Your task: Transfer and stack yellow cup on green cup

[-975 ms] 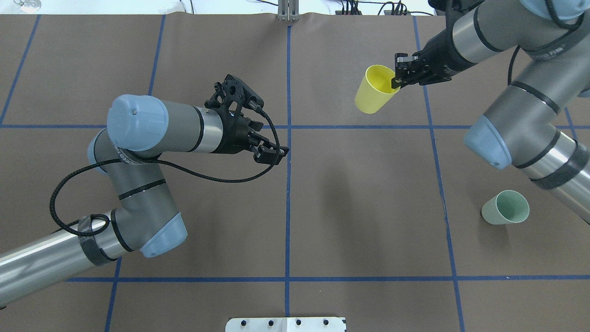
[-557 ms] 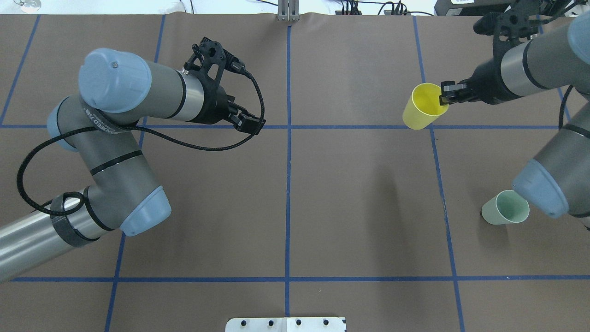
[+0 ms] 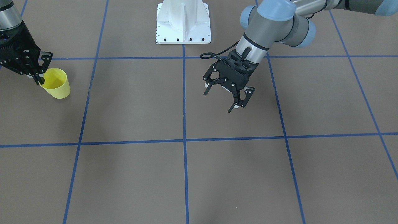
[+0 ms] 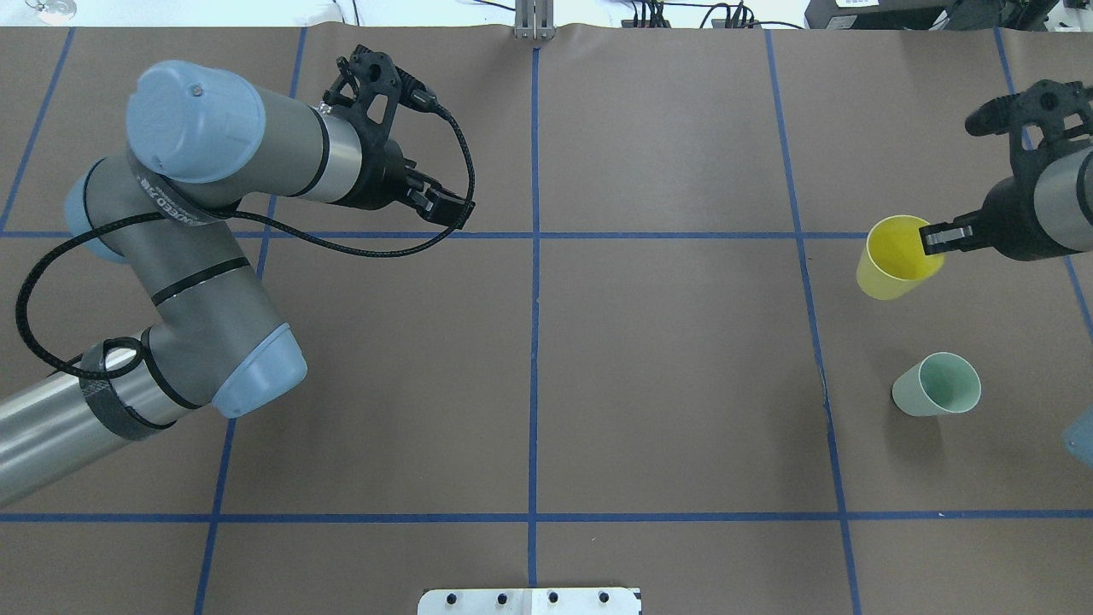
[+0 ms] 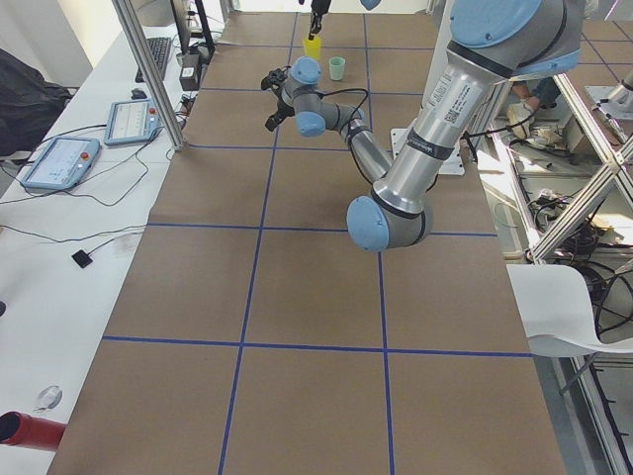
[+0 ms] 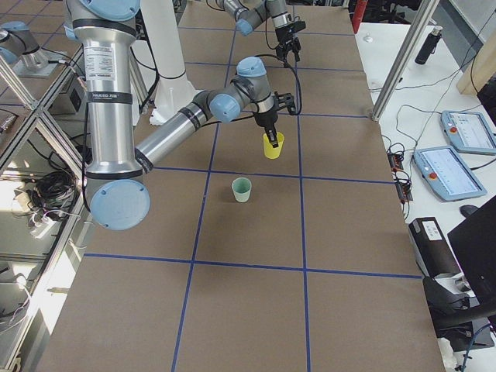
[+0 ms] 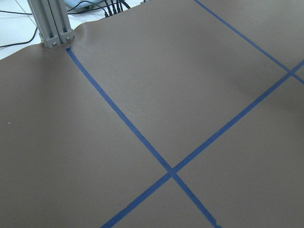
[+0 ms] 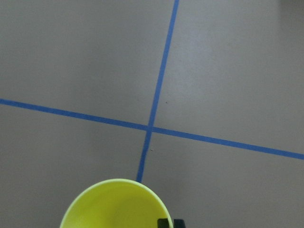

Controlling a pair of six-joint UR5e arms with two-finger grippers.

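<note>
The bright yellow cup (image 4: 888,265) hangs from my right gripper (image 4: 933,239), which is shut on its rim with one finger inside, at the table's right. The cup also shows in the front view (image 3: 57,83), the right-side view (image 6: 273,146) and the right wrist view (image 8: 114,204). The pale green cup (image 4: 937,385) stands upright on the mat, nearer the robot than the yellow cup and apart from it; it also shows in the right-side view (image 6: 242,189). My left gripper (image 3: 219,100) is open and empty over the left half, also seen from overhead (image 4: 444,205).
The brown mat (image 4: 666,359) carries a grid of blue tape lines. The white robot base (image 3: 183,28) sits at the near edge. An aluminium post (image 4: 534,19) stands at the far edge. Tablets lie on a side bench (image 6: 449,155).
My right gripper has carried the yellow cup to the right and nearer the green cup. My left arm has drawn back to the left and farther away, still open.
</note>
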